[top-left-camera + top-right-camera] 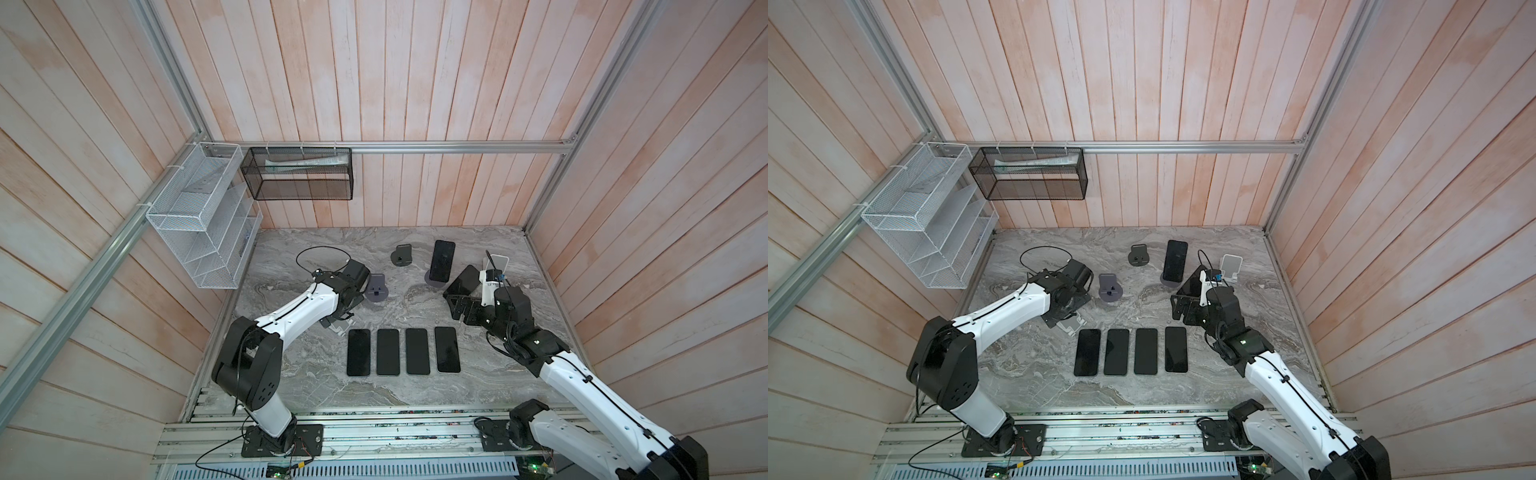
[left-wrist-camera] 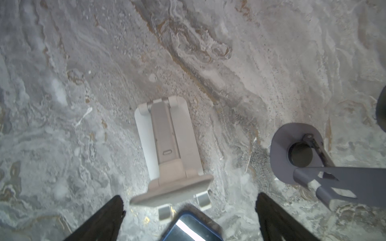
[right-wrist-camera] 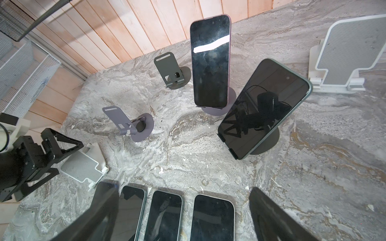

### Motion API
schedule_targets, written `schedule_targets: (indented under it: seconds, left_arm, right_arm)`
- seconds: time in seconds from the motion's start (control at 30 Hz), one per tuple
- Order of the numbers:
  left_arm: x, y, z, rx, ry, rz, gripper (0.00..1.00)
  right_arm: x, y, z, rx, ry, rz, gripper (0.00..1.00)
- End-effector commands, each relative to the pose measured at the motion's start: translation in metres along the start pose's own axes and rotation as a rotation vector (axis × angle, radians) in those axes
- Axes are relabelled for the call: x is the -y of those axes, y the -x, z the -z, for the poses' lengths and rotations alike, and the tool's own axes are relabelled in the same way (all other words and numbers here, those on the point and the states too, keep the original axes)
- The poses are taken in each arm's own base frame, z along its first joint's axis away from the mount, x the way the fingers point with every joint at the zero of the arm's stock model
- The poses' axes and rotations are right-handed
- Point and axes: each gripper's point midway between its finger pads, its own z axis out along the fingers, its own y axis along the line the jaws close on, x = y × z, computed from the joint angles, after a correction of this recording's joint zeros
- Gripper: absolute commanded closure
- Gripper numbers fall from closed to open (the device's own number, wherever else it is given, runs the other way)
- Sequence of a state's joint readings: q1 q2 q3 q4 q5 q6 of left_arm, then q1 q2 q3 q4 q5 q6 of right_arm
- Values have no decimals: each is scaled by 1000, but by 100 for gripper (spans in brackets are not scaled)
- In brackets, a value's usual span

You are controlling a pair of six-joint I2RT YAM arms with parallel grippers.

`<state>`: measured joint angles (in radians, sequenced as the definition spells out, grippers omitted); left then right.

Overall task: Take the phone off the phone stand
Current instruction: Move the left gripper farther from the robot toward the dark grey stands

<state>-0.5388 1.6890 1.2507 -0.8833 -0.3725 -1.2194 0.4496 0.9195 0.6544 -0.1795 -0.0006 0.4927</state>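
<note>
the left gripper (image 2: pixel 190 197) hangs with its claw spread wide over an unfolded white stand (image 2: pixel 167 135), gripping nothing, and a blue-edged phone (image 2: pixel 194 227) lies flat between its fingers, untouched. the right gripper (image 3: pixel 183 187) is also apart and empty, near a tilted phone (image 3: pixel 263 110) leaning on its dark stand (image 3: pixel 269 144). an upright phone (image 3: pixel 210 62) sits on a purple-grey stand (image 3: pixel 217 110) just beyond.

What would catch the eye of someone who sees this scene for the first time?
Four dark phones lie flat in a neat row at the front of the marble table. Behind them, toward the right, an upright phone and a tilted phone rest on round-based stands, while empty stands sit nearby.
</note>
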Motion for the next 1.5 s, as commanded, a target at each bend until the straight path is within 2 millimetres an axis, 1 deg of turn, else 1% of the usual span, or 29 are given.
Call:
schedule_targets:
  seconds: [0.0, 0.17, 0.33, 0.4, 0.5, 0.57, 0.63, 0.73, 0.8, 0.87, 0.93, 1.0, 1.07, 1.13, 1.2, 1.3, 1.37, 1.47]
  left_arm:
    - [-23, -2, -7, 2, 145, 113, 0]
    - [-23, -2, -21, 16, 209, 72, 0]
    - [-16, -3, -37, 24, 223, 53, 0]
    - [-14, -2, -44, 24, 223, 50, 2]
    - [-19, 0, -48, 35, 242, 46, 8]
    - [-22, 0, -49, 40, 242, 37, 13]
    - [-25, 0, -49, 46, 231, 26, 25]
    - [-29, 0, -47, 56, 217, 12, 38]
    - [-28, 2, -46, 59, 191, -5, 42]
    - [-24, 4, -42, 65, 148, -20, 42]
    - [-16, 11, -35, 84, 95, -48, 42]
    - [-1, 22, -27, 119, 38, -107, 42]
    - [20, 33, -18, 152, -34, -196, 42]
    - [45, 38, -15, 158, -131, -329, 42]
    - [57, 45, -19, 172, -190, -399, 43]
    - [69, 65, -28, 177, -242, -448, 45]
    - [78, 82, -32, 201, -238, -484, 45]
    - [96, 101, -35, 251, -216, -577, 46]
  right_arm:
    - [3, -5, -1, -13, -2, 28, 2]
    - [7, -10, 3, -14, -7, 43, 2]
    - [10, -13, 3, -18, -5, 42, 2]
    - [10, -13, 2, -21, -4, 43, 2]
    - [8, -12, 3, -22, 1, 46, 2]
    - [7, -11, 5, -20, 4, 47, 2]
    - [8, -11, 6, -16, 0, 46, 2]
    - [9, -14, 6, -20, -3, 45, 2]
    - [8, -13, 5, -25, 3, 43, 3]
    - [4, -10, 6, -24, 15, 40, 3]
    - [1, -5, 8, -15, 24, 39, 3]
    - [0, -2, 9, -7, 20, 38, 3]
    - [1, -1, 8, -5, 17, 34, 3]
    - [0, 0, 7, -11, 17, 36, 4]
    - [-2, 3, 9, -21, 8, 41, 5]
    - [-2, 11, 19, -2, -1, 40, 5]
    - [0, 12, 26, 20, -10, 29, 5]
    - [4, 11, 34, 28, -25, 19, 5]
